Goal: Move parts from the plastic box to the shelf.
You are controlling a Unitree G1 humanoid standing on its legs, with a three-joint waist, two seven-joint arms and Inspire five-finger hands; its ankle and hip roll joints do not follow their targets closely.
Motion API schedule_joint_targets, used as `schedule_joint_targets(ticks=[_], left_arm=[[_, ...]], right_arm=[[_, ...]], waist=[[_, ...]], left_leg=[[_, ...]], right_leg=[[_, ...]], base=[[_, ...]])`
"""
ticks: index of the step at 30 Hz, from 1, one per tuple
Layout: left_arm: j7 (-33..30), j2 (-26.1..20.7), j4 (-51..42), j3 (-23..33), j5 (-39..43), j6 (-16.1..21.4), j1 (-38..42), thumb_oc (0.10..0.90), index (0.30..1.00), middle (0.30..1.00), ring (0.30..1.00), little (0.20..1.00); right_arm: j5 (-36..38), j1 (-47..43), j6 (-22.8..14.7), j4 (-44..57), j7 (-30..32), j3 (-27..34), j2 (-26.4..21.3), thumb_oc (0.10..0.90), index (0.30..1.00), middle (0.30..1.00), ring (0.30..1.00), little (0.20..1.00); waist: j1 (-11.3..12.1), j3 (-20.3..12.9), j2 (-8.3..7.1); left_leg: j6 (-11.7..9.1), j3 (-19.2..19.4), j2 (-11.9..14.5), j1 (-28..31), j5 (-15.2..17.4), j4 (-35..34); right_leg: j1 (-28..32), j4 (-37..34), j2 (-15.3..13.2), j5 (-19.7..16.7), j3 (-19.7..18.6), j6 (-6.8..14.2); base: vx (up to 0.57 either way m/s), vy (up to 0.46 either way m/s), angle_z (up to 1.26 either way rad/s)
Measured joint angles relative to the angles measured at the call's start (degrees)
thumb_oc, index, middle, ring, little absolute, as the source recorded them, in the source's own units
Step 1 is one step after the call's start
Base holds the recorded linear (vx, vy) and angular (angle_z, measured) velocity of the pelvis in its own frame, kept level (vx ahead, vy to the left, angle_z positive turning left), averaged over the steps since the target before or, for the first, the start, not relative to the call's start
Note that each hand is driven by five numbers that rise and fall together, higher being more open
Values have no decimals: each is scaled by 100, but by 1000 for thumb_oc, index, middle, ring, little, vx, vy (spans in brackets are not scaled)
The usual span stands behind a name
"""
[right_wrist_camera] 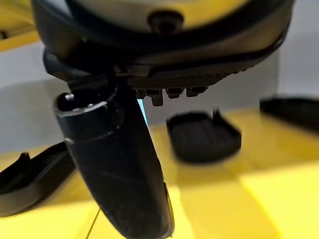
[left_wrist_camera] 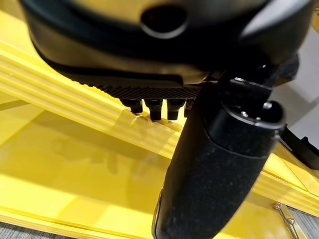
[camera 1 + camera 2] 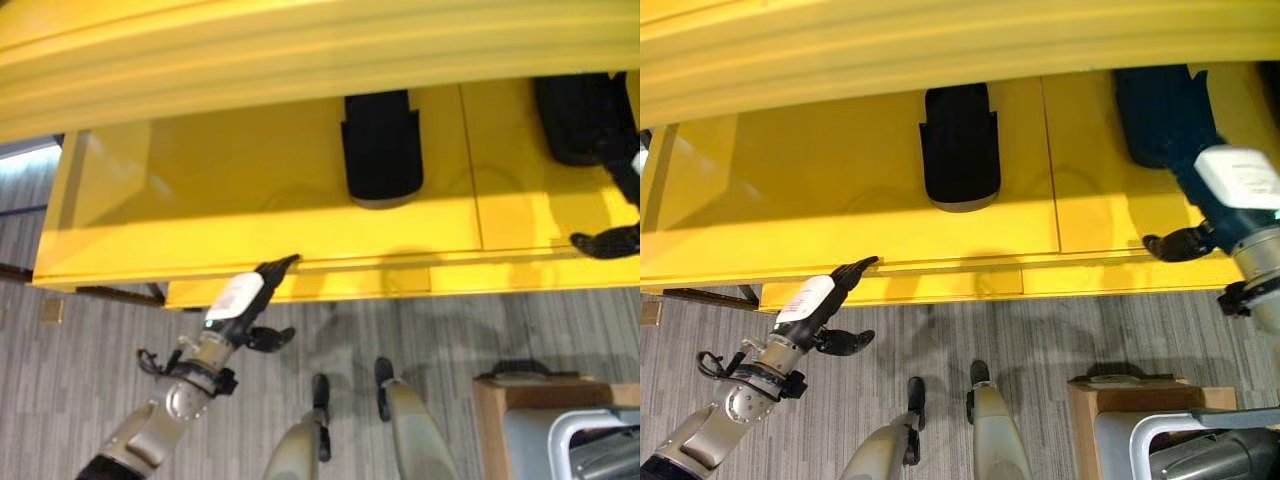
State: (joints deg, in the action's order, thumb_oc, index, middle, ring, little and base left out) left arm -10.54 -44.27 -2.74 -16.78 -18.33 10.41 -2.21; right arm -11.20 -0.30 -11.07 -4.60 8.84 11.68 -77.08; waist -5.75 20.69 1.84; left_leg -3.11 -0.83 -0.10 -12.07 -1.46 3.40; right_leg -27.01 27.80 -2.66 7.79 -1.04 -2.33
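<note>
While both robot hands were open and empty, the right robot hand (image 3: 1185,243) was moving just beside the black part (image 3: 1160,115) on the shelf (image 3: 840,180), whose long axis ran away from it; the left robot hand (image 3: 825,300) was well apart.

grey plank floor (image 3: 90,360), wooden crate (image 3: 495,420)

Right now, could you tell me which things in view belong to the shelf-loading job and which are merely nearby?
Job:
yellow shelf
black part at mid shelf
black part by the right hand
right hand, over the shelf, open
left hand, at the shelf's front edge, open

Nearby:
wooden stand
grey bin
</note>
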Motion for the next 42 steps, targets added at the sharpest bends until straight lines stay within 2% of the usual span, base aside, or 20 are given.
schedule_joint_targets(ticks=[3, 6, 13, 18, 19, 22, 23, 24, 26, 28, 32, 35, 36, 40, 42], left_arm=[[-5, -29, -3, 18, -2, -1, -16, 900, 1000, 1000, 1000, 1000], [-21, -39, -30, 50, -5, 0, -80, 900, 1000, 1000, 1000, 1000], [-21, -46, -33, 52, -5, -7, -82, 900, 1000, 1000, 1000, 1000], [-25, -29, -55, 51, -3, -12, -86, 900, 1000, 1000, 1000, 1000], [-14, -32, -108, 63, 0, -41, -120, 900, 1000, 1000, 1000, 1000], [14, -35, -110, 65, 1, -46, -124, 900, 1000, 1000, 1000, 1000], [34, -37, -110, 79, 2, -55, -145, 900, 1000, 1000, 1000, 1000], [39, -43, -110, 97, 2, -55, -180, 900, 1000, 1000, 1000, 1000], [126, -45, -139, 174, 1, -54, -324, 900, 1000, 1000, 1000, 1000], [131, -40, -139, 186, 2, -73, -375, 900, 1000, 1000, 1000, 1000], [208, 226, -121, 688, 5, -123, -838, 900, 1000, 1000, 1000, 1000], [211, 372, -49, 964, 12, -192, -1019, 900, 1000, 1000, 1000, 1000], [212, 414, -30, 977, 11, -189, -1066, 900, 1000, 1000, 1000, 1000], [212, 799, 12, 1016, 14, -186, -1214, 900, 1000, 1000, 1000, 1000], [211, 834, 12, 1018, 15, -183, -1314, 900, 1000, 1000, 1000, 1000]], right_arm=[[-9, 248, -46, 111, 19, 201, -308, 900, 1000, 1000, 1000, 1000], [-121, 663, -149, 292, 36, 561, -357, 900, 1000, 1000, 1000, 1000], [-211, 1162, -182, 512, 56, 921, -343, 900, 1000, 1000, 1000, 1000], [-213, 1341, -195, 746, 164, 1194, -47, 900, 1000, 1000, 1000, 1000], [-207, 1351, -187, 957, 202, 1271, 366, 900, 1000, 1000, 1000, 1000], [-200, 1476, -204, 1015, 208, 1283, 653, 900, 1000, 1000, 1000, 1000], [-149, 1624, -219, 1137, 208, 1348, 1022, 900, 1000, 1000, 1000, 1000], [-141, 1663, -229, 1171, 208, 1350, 1159, 900, 1000, 1000, 1000, 1000], [101, 1689, -239, 1223, 216, 1372, 1847, 900, 1000, 1000, 1000, 1000], [227, 1729, -240, 1221, 216, 1373, 2027, 900, 1000, 1000, 1000, 1000], [738, 1686, -238, 1422, 214, 1359, 3293, 900, 1000, 1000, 1000, 1000], [1098, 1911, -229, 1450, 158, 1303, 3562, 900, 1000, 1000, 1000, 1000], [1192, 1990, -230, 1452, 134, 1268, 3604, 900, 1000, 1000, 1000, 1000], [1654, 2079, -234, 1472, 50, 988, 4297, 900, 1000, 1000, 1000, 1000], [1837, 2195, -234, 1478, -126, 781, 4354, 900, 1000, 1000, 1000, 1000]], waist=[[-16, 0, -3], [-36, -2, -9], [-40, -10, -23], [-45, -37, -57], [-46, -126, -133], [-46, -250, -239], [-46, -330, -320], [-49, -367, -354], [-78, -489, -404], [-129, -493, -400], [-210, -616, -427], [-338, -758, -372], [-339, -813, -359], [-367, -965, -352], [-363, -993, -331]], left_leg=[[36, 33, 0, 2, 23, 0], [45, 49, -9, -2, 32, 0], [20, 43, -5, -5, 16, 0], [10, 44, 10, -34, 17, 0], [4, 47, 40, -98, 24, 0], [3, 52, 43, -126, 25, -3], [-15, 53, 64, -113, 8, -40], [-6, 66, 80, -102, 3, -67], [35, 92, 165, -65, -4, -96], [52, 116, 200, 52, -10, -152], [55, 212, 311, 371, -7, -333], [55, 229, 328, 435, -8, -401], [54, 234, 330, 440, -10, -435], [47, 295, 352, 644, -12, -575], [47, 382, 350, 712, -13, -625]], right_leg=[[-15, 13, 1, 14, -24, 9], [-38, 39, 1, 32, -48, 12], [-52, 68, -1, 30, -39, -10], [-52, 13, -6, 0, -22, -31], [-57, -123, 11, -78, -5, -34], [-38, -223, 15, -123, -5, -13], [32, -381, 44, -195, -6, 19], [75, -489, 73, -251, -11, 40], [339, -1032, 170, -521, -22, 89], [581, -1353, 200, -693, -17, 121], [1144, -2127, 306, -1025, -57, 126], [1387, -2597, 327, -1255, -105, 144], [1416, -2694, 325, -1303, -110, 139], [1714, -3077, 345, -1453, -166, 141], [1805, -3259, 349, -1541, -271, 176]], base=[[25, -4, -3], [21, -9, -3], [-2, -6, 0], [-35, -5, 0], [-31, -1, -3], [0, 0, 0], [2, 6, -7], [15, 2, -11], [27, 3, -18], [43, -2, -12], [37, 19, -15], [44, 42, -9], [47, 48, -2], [35, 49, -8], [38, 74, -21]])
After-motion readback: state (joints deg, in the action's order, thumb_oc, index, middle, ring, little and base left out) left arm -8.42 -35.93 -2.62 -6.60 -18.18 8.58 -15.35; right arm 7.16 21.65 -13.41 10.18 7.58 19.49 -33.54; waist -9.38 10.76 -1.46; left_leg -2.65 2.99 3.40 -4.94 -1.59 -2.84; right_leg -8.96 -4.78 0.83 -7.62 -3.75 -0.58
